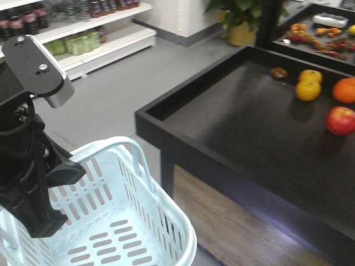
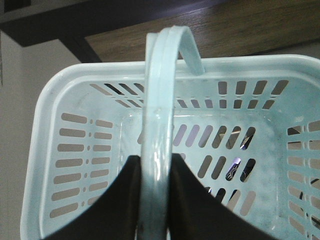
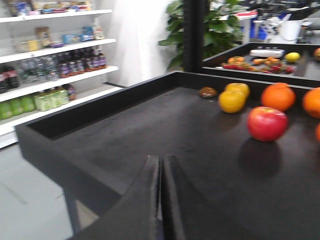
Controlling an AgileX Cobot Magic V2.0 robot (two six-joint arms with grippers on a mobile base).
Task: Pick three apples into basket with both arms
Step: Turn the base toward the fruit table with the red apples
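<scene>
While the left claw (image 2: 155, 165) grips the basket (image 2: 50, 100) by its handle (image 2: 159, 85), the right claw (image 3: 160, 160) is closed empty, an apple (image 3: 267, 123) near the table's (image 3: 125, 130) far edge.

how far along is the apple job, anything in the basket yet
Nothing done: the basket is empty. In hand: the left gripper is clamped on its handle; the right gripper is shut and empty over the black table, short of the one red apple in view. Left: all three apples to pick and drop in.
</scene>
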